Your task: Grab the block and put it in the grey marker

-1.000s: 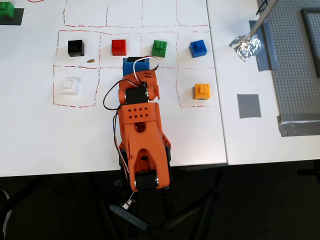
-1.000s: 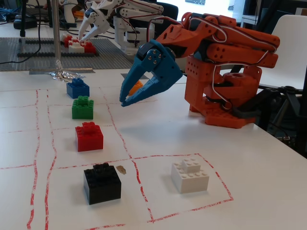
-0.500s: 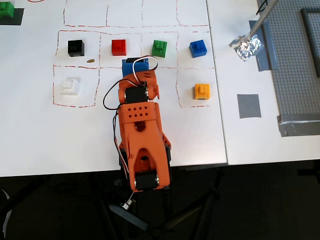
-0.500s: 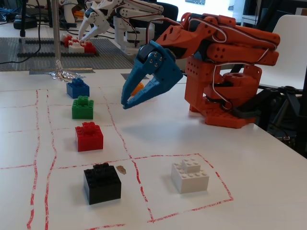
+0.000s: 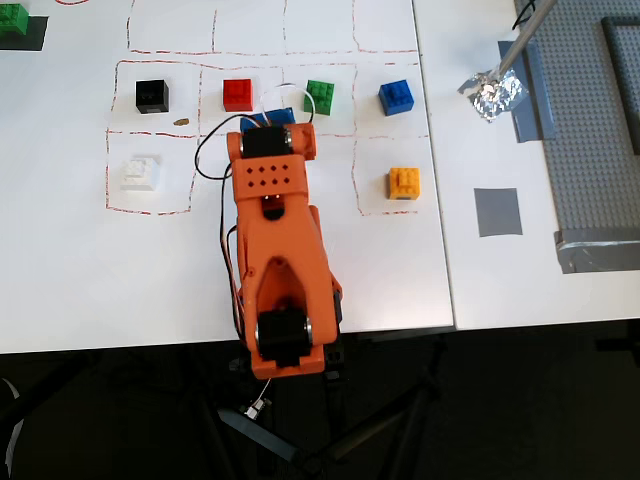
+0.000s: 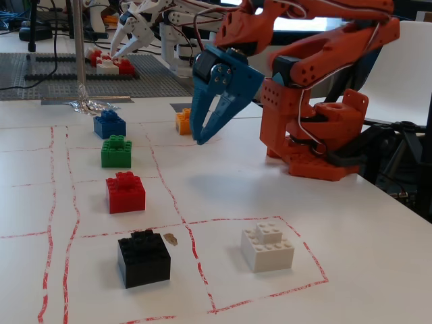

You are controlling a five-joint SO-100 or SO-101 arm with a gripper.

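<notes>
The green block (image 5: 320, 97) sits in a red-lined cell between a red block (image 5: 238, 94) and a blue block (image 5: 397, 96). It also shows in the fixed view (image 6: 116, 151). The grey marker (image 5: 498, 212) is a flat grey square far to the right in the overhead view, past the paper's edge. My gripper (image 6: 201, 138) has blue jaws, hangs above the table with its tips together and holds nothing. In the overhead view the gripper (image 5: 275, 115) is just left of and nearer than the green block, apart from it.
A black block (image 5: 152, 95), a white block (image 5: 138, 172) and an orange block (image 5: 404, 183) sit in other cells. Crumpled foil (image 5: 492, 95) on a rod and a grey studded baseplate (image 5: 600, 130) lie at the right. A second green block (image 5: 13, 25) sits at the top left.
</notes>
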